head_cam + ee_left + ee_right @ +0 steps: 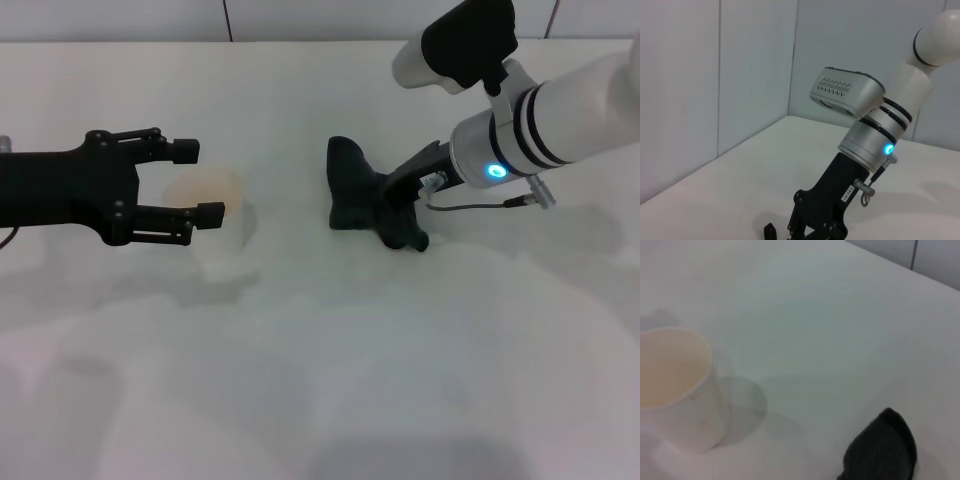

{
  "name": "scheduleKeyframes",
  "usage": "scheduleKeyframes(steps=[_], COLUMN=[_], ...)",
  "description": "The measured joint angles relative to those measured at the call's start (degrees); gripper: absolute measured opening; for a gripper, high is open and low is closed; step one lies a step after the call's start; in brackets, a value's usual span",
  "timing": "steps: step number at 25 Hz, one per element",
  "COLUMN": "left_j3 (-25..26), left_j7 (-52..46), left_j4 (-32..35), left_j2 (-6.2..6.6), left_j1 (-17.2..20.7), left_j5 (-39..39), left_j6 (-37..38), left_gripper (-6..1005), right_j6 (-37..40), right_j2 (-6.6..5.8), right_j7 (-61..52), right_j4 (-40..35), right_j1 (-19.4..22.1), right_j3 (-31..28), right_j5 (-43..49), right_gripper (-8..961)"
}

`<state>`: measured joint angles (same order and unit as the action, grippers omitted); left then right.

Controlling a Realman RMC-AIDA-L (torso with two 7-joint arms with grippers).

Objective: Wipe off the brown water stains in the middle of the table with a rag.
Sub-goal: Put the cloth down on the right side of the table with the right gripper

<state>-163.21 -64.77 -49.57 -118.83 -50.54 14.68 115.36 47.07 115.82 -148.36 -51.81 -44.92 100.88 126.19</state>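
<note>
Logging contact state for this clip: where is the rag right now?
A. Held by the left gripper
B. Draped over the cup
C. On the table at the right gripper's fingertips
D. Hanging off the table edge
C: the rag lies on the table with the right gripper down against it; the left gripper is open above the cup.

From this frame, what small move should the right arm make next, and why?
Probably lift the rag slightly. The right gripper is down at the rag's edge on the table, though whether it grips yet is unclear. No brown stain shows. The left gripper sits open above the cup, apart from the rag.
</note>
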Motion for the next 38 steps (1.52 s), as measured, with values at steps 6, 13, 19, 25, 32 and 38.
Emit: scheduleKeyframes(steps=[6,13,19,25,32,38], left_j3=[0.0,0.0,0.0,0.04,0.09,0.09], left_j7=[0.07,0.18,0.09,0.05,-0.14,-0.2], left_j4=[-0.08,-0.11,-0.18,-0.18,-0.82,-0.91], left_j2=[0.01,0.08,0.09,0.05,0.02,0.0], left_j1=[0.09,0.09,0.09,0.14,0.17,0.18], left_j5=[0.01,0.01,0.0,0.12,0.54,0.58], left_j6=[0.01,-0.06,-0.05,-0.04,-0.04,-0.04], left_gripper=[888,888,888,888,888,888], right_j6=[3.2,8.85,12.37,15.74,19.58,22.67], right_j2=[-0.45,-0.58,-0.66,-0.89,-0.95,-0.94], right_j7=[1.05,1.68,1.7,2.99,3.99,5.59], right_j4=[-11.99,-15.87,-16.0,-20.77,-24.85,-24.93], right_j1=[8.02,13.1,16.02,20.77,24.14,24.38], right_j3=[-1.06,-5.85,-9.93,-13.46,-16.95,-17.98], right_j5=[0.31,2.53,6.28,7.3,7.77,7.85], right_gripper=[73,73,73,74,74,74])
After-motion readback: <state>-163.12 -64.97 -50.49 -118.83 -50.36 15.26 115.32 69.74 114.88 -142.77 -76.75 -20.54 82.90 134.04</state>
